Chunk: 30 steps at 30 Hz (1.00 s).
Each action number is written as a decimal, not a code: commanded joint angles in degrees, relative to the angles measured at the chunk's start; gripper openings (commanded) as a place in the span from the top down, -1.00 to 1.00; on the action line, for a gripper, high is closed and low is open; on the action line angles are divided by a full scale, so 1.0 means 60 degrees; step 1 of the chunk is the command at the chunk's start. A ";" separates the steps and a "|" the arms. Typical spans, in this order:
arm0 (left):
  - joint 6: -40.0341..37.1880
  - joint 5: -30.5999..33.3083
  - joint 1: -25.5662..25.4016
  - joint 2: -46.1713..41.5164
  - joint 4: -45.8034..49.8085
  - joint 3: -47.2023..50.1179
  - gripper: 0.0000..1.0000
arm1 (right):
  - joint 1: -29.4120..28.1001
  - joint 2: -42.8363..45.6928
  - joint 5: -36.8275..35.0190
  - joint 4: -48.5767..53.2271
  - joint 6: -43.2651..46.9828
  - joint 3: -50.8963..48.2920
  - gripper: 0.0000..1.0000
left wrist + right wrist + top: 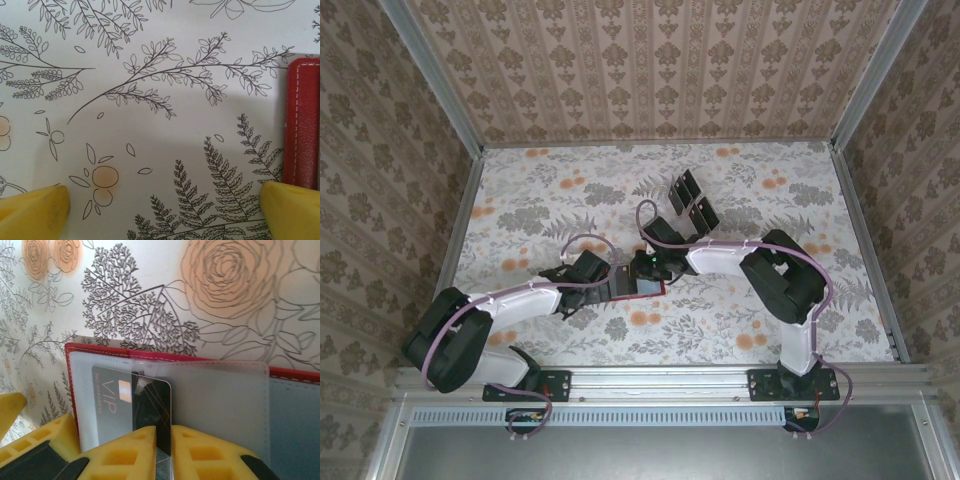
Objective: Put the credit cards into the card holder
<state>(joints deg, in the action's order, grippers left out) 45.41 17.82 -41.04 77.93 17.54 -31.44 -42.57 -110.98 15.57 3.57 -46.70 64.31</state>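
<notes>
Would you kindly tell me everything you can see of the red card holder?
The card holder is red and leather-like with pale stitching along its edge, lying open and flat on the floral table. Inside are grey lining and a clear plastic sleeve. A black VIP card sits partly under the sleeve, beneath the right tool's fingertips. The left wrist view shows its red edge beside one finger of the open left tool.

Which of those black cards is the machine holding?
None: one lies under the right gripper in the open red wallet; the other cards lie loose in a cluster farther back.
</notes>
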 commanded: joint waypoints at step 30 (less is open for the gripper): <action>-0.0188 -0.0526 0.0643 -0.1127 0.0423 0.0274 -1.00 | -0.0145 0.1019 0.0059 0.0181 -0.0118 -0.0144 0.18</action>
<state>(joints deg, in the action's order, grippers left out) 45.23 15.62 -38.52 73.82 17.87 -30.37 -43.75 -107.13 18.24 1.63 -49.87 64.10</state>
